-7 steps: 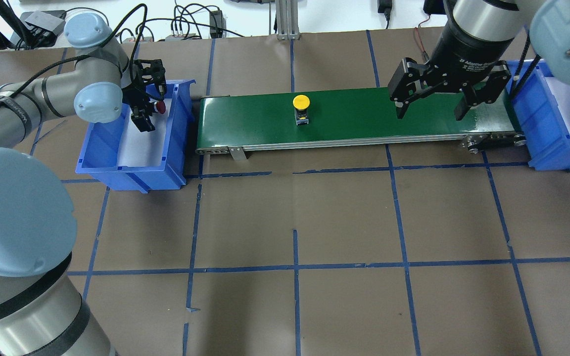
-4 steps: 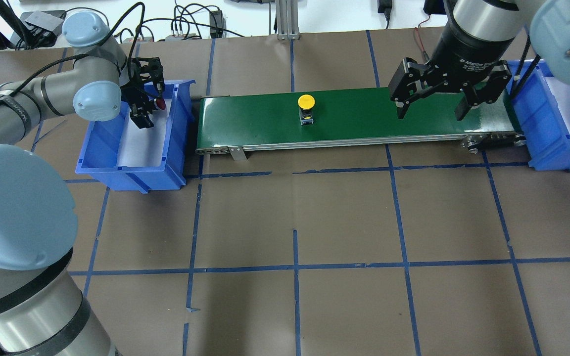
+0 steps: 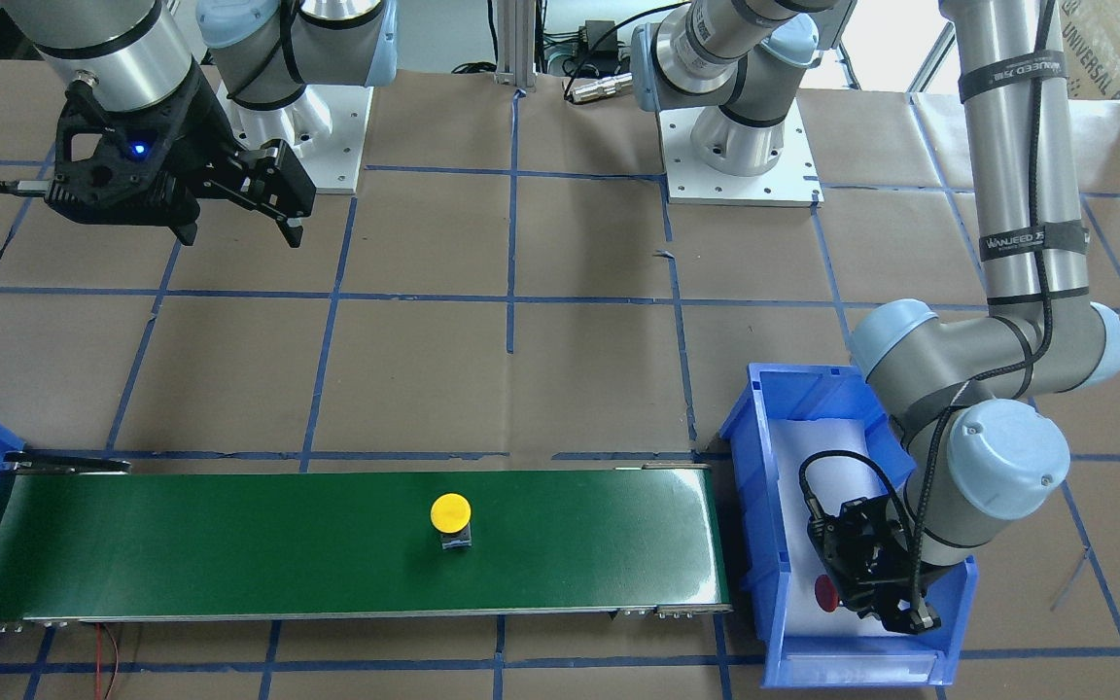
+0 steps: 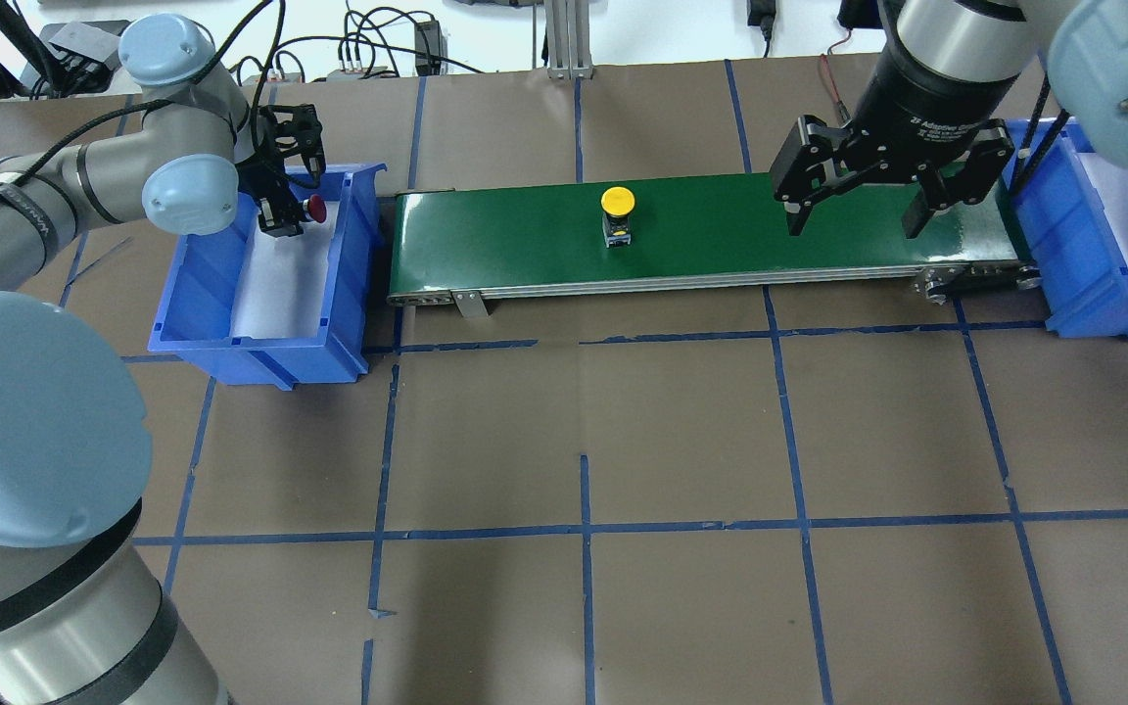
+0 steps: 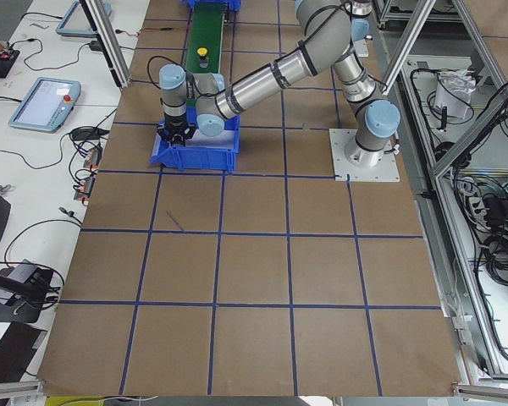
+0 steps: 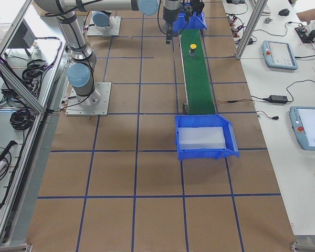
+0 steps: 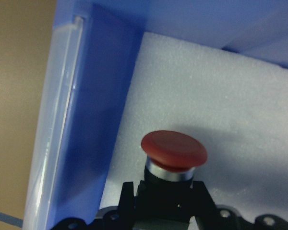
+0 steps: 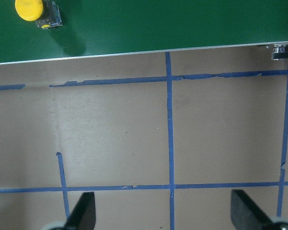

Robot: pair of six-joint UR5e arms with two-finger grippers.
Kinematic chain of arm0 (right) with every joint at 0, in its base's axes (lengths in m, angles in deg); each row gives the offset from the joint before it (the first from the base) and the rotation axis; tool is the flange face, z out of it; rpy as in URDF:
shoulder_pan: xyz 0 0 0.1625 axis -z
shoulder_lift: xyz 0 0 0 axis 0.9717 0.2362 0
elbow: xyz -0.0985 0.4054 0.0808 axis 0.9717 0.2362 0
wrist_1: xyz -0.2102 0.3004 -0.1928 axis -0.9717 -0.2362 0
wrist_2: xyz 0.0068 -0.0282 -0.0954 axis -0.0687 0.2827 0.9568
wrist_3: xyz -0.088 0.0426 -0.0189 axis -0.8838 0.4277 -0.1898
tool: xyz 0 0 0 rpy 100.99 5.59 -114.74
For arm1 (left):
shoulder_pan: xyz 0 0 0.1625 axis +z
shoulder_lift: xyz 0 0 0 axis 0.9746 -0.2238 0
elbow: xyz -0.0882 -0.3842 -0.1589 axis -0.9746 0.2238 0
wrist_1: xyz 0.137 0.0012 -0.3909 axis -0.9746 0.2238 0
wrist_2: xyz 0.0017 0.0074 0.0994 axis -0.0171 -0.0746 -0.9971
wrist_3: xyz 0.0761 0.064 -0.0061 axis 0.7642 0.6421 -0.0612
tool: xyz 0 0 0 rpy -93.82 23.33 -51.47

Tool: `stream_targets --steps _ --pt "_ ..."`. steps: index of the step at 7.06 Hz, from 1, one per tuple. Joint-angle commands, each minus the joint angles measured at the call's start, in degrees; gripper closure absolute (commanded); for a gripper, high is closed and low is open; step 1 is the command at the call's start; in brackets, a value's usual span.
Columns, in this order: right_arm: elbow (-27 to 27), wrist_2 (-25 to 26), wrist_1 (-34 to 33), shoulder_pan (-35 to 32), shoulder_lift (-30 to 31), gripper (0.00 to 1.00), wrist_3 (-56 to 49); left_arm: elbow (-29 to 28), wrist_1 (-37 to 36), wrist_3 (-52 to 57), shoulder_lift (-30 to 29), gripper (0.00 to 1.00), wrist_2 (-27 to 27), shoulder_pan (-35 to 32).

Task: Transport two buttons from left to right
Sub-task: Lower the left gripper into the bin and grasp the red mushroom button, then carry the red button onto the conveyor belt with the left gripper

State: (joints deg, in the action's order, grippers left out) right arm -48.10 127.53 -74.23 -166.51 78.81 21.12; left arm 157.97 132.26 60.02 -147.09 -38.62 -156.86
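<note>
The red button (image 4: pixel 314 208) has a red cap on a black body. My left gripper (image 4: pixel 286 217) is shut on its body and holds it over the white pad at the far end of the left blue bin (image 4: pixel 251 348). The left wrist view shows the red cap (image 7: pixel 174 149) just beyond the fingers. The yellow button (image 4: pixel 618 202) stands upright on the green conveyor belt (image 4: pixel 505 245), near its middle, and shows in the right wrist view (image 8: pixel 30 8). My right gripper (image 4: pixel 853 223) is open and empty above the table in front of the belt.
A second blue bin (image 4: pixel 1093 284) with a white pad stands at the belt's right end. Brown paper with blue tape lines covers the table. Cables and boxes lie along the far edge.
The yellow button has moved right along the belt. My left gripper has closed on the red button. The right gripper has stayed put.
</note>
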Motion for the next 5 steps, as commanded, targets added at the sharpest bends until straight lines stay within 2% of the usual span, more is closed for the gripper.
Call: stream_targets --steps 1,4,5 --pt "0.0 0.0 0.0 0.0 0.0 0.00 -0.1 0.1 4.0 -0.3 5.0 0.74 0.9 -0.5" --pt "0.0 0.0 0.0 0.1 0.0 0.00 -0.1 1.4 13.4 -2.8 15.2 0.74 1.7 -2.2" --pt "0.0 0.0 0.0 0.1 0.0 0.00 0.0 1.1 13.4 -5.3 15.8 0.74 1.4 -6.2"
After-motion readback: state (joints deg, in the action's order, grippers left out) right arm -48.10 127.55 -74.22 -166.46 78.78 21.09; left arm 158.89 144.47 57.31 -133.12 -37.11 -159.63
